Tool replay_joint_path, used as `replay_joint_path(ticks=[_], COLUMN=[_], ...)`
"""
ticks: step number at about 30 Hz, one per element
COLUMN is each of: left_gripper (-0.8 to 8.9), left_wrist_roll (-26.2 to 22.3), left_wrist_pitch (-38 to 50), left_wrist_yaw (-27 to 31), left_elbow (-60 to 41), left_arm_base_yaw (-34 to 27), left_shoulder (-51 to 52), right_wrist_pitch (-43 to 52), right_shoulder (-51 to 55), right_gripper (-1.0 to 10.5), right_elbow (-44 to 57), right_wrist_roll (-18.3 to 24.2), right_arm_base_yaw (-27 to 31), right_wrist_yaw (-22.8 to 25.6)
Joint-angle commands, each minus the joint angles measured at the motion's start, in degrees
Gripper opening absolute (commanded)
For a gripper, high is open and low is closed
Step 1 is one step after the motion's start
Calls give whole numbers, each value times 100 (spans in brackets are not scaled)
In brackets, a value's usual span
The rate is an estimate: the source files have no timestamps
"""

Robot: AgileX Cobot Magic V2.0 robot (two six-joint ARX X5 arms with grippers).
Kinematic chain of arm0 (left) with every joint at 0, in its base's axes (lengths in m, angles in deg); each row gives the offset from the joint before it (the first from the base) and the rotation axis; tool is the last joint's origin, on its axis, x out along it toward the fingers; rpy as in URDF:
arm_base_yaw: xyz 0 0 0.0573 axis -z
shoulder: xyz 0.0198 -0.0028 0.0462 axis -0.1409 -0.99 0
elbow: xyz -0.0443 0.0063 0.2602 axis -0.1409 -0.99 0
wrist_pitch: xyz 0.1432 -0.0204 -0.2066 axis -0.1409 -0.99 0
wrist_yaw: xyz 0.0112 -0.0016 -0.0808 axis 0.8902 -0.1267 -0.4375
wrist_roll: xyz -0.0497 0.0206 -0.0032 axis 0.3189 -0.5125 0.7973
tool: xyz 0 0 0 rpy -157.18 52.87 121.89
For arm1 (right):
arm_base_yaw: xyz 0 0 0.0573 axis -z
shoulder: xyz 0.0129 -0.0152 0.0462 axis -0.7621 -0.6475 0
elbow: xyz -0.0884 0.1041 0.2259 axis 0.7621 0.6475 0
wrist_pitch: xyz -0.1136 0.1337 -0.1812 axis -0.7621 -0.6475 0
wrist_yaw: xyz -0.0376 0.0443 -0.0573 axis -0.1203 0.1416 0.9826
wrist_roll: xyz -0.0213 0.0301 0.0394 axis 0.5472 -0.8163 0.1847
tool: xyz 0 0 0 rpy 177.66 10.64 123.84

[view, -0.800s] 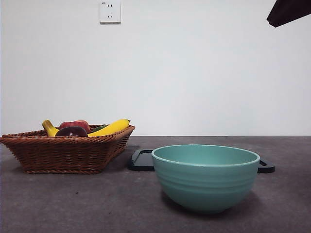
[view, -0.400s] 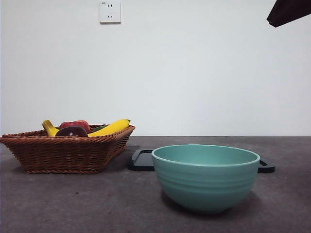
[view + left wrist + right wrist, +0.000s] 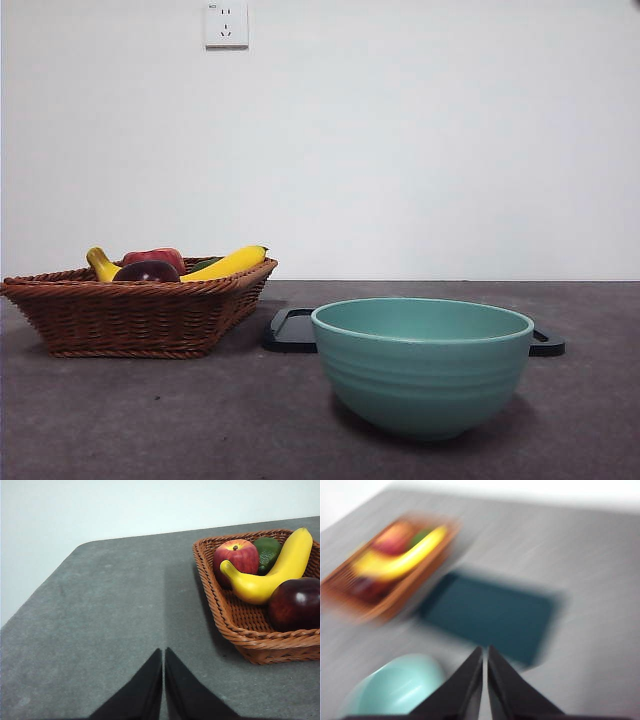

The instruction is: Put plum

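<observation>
The plum (image 3: pixel 147 271) (image 3: pixel 295 603), dark maroon and glossy, lies in the wicker basket (image 3: pixel 130 315) (image 3: pixel 235 630) at the left of the table, beside a yellow banana (image 3: pixel 226 264) (image 3: pixel 270 572) and a red apple (image 3: pixel 155 257) (image 3: pixel 236 557). My left gripper (image 3: pixel 163 652) is shut over bare table, well apart from the basket. My right gripper (image 3: pixel 485 650) is shut, high above the table on the near side of the dark tray (image 3: pixel 492 615); its view is blurred by motion. Neither gripper shows in the front view.
A teal bowl (image 3: pixel 422 362) (image 3: pixel 395 687) stands near the front, right of centre. A black tray (image 3: pixel 292 330) lies flat behind it. A green fruit (image 3: pixel 267 552) lies in the basket's far corner. A wall socket (image 3: pixel 226 24) is on the back wall.
The dark arm tip at the front view's top right corner has left the picture. The basket, fruit, bowl and tray have not moved.
</observation>
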Motion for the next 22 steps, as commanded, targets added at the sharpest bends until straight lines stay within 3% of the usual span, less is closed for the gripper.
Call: replay_joint_path(ticks=[1, 4, 9, 15, 22], left_gripper=[7, 7, 7, 7, 7], left_wrist_roll=[15, 15, 15, 15, 15], left_wrist_pitch=[-52, -52, -52, -52, -52], left_wrist_yaw=[11, 13, 11, 13, 11], left_elbow=[-118, -118, -118, -118, -118], left_arm_base_yaw=[-13, -13, -13, -13, -13], left_shoulder=[13, 13, 11, 13, 13], right_wrist_pitch=[586, 1867, 3550, 4207, 4295], right_shoulder=[431, 1165, 2092, 2706, 2992], right_gripper=[6, 6, 6, 6, 6], right_elbow=[376, 1394, 2927, 3860, 4282], right_wrist_roll=[452, 461, 452, 391, 391], right_arm_base_yaw=[588, 1058, 1053, 754, 487], right_wrist_yaw=[83, 94, 448, 916, 1296])
